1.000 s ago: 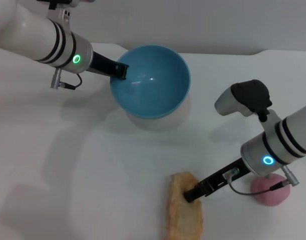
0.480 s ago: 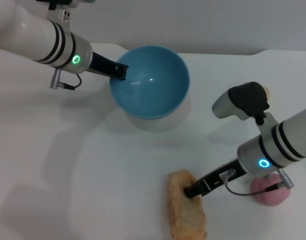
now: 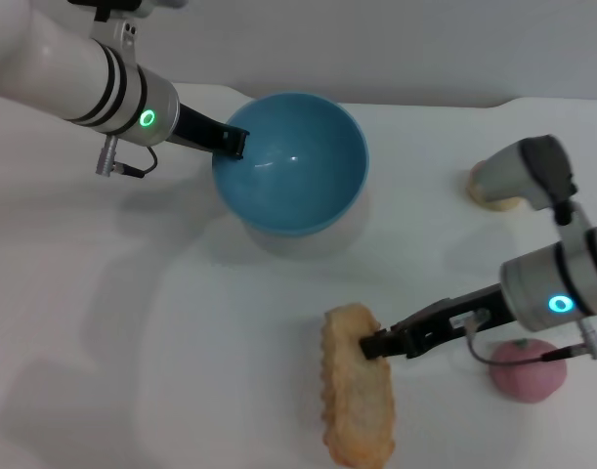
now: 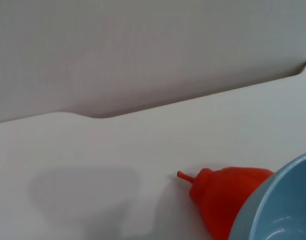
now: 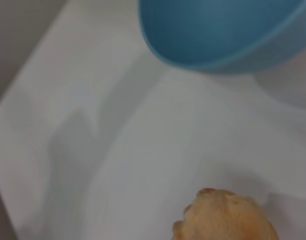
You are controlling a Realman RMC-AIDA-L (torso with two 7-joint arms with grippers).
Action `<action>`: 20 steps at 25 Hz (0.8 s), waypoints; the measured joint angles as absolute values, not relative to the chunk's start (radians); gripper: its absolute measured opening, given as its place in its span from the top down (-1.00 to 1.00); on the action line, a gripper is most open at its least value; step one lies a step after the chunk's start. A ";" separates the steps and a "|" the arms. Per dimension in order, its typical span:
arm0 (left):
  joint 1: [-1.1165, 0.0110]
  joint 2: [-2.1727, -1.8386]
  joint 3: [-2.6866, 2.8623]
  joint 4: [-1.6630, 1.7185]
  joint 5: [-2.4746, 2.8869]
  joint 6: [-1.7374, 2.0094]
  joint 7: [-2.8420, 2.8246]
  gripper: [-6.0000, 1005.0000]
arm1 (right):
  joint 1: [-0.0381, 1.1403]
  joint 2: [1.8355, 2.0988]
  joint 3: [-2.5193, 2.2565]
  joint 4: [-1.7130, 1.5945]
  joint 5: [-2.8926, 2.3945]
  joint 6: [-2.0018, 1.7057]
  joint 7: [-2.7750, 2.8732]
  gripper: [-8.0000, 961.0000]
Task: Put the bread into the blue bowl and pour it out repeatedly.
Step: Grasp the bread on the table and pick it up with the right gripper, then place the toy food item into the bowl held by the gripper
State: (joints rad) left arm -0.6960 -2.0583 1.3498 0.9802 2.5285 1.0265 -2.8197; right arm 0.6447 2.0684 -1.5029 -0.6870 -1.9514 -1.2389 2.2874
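The right gripper (image 3: 369, 345), clamped on the bread (image 3: 358, 397) at lower centre, has swung its wrist rightward, uncovering a beige lump (image 3: 493, 191). The left gripper (image 3: 236, 142) still pinches the bowl (image 3: 290, 161) rim.

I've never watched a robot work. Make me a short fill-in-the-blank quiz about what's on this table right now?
1. The long golden-tan ridged bread loaf lies on the white ____, not in the bowl.
2. The left gripper grips the rim of the round light-____ plastic bowl.
3. The right gripper is at the ____.
4. The bowl holds ____.

Missing words: table; blue; bread; nothing
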 joint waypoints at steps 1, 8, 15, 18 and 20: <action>-0.696 -2.058 1.350 0.979 2.529 1.029 -2.820 0.99 | 0.633 2.066 -1.466 -0.700 -1.952 -1.267 2.268 0.72; -0.701 -2.058 1.360 0.963 2.530 1.085 -2.819 0.99 | 0.526 2.068 -1.170 -0.899 -1.930 -1.473 2.117 0.75; -0.707 -2.066 1.437 0.951 2.477 1.126 -2.827 0.99 | 0.528 2.067 -1.092 -0.951 -1.761 -1.487 1.886 0.77; -0.707 -2.066 1.499 0.950 2.413 1.129 -2.827 0.99 | 0.549 2.070 -1.110 -0.937 -1.759 -1.401 1.819 0.77; -0.706 -2.065 1.520 0.950 2.384 1.131 -2.827 0.99 | 0.563 2.070 -1.132 -0.915 -1.773 -1.341 1.798 0.77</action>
State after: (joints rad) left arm -0.7064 -2.0655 1.5196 0.9495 2.3839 1.1313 -2.8271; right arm 0.5631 2.0700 -1.1318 -0.9152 -1.7727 -1.3413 1.7981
